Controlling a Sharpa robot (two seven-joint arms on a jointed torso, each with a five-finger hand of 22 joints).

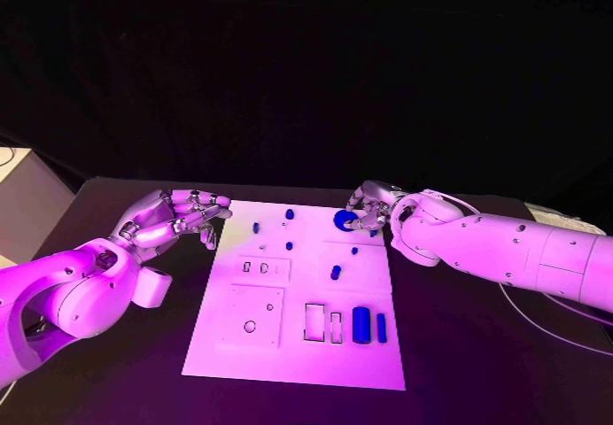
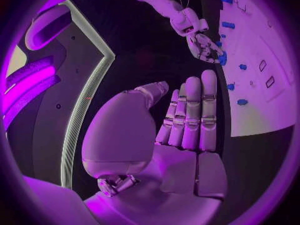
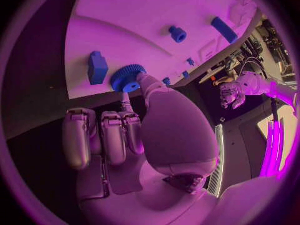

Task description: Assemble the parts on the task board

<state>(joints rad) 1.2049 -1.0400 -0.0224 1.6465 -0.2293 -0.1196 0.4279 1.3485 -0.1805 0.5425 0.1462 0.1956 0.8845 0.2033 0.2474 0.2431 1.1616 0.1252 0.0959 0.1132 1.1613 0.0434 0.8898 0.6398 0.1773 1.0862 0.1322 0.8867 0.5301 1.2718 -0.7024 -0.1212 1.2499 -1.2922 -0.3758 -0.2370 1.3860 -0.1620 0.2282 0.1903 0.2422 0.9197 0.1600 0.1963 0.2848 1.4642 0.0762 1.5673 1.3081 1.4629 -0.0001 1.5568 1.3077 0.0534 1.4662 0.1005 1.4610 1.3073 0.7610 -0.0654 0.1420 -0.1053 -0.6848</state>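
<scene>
The white task board (image 1: 300,354) lies in the middle of the black table, with several small blue parts on it. At its far right edge my right hand (image 1: 370,211) pinches a blue gear (image 1: 345,217) between thumb and a finger. The right wrist view shows the thumb (image 3: 150,87) against the gear (image 3: 128,78), the other fingers curled below it, and a blue block (image 3: 97,67) beside the gear. My left hand (image 1: 179,217) hovers just off the board's far left corner. Its fingers (image 2: 194,112) lie partly bent side by side and hold nothing.
A long blue cylinder (image 1: 361,324) and a thin blue bar (image 1: 381,328) lie near the board's front right, next to rectangular recesses (image 1: 314,321). Small blue pegs (image 1: 289,213) dot the far half. A cable (image 1: 537,319) runs on the table under the right arm.
</scene>
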